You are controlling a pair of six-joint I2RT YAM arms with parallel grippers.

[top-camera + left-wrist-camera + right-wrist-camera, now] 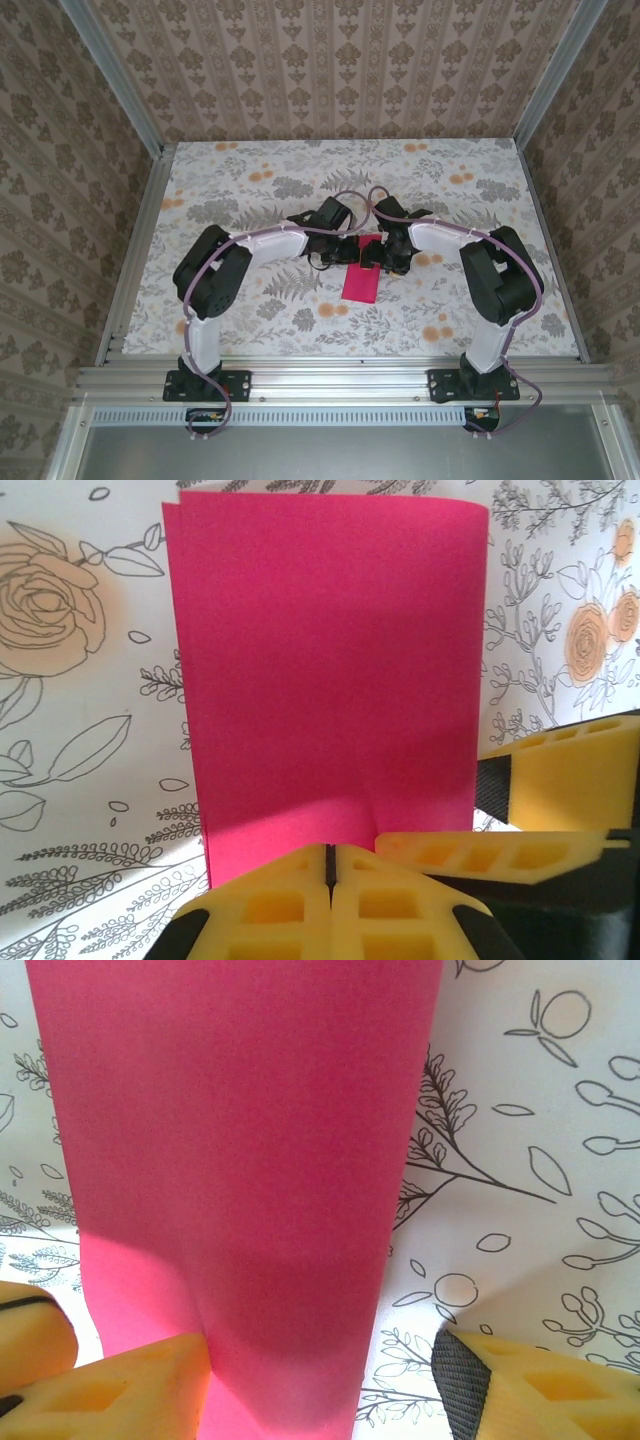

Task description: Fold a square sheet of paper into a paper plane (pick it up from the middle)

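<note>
Square sheet of paper point(360, 282) folded double, lying on table point(250, 300). Left pincer point(328, 875) clenched at sheet's edge, seemingly pinching it. Right pincer point(320, 1365) released, straddling opposite edge. Sheet likely light, floppy, slippery; grip mid-edge, gently.

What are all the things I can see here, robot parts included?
sheet of paper: one, magenta-pink, folded double, lying mid-cloth between the two pincers
tablecloth: one, white with grey leaves and orange flowers, spread under everything
walls: three, beige patterned wallpaper, at the left, back and right
metal frame: one, silver, along the cloth's edges and up the back corners
left arm: one, black and white, bolted at the near edge, bent towards the paper
right arm: one, black and white, mirrored opposite
left pincer: one, yellow, closed, at the paper's left edge
right pincer: one, yellow, open, paper between its fingers
</note>
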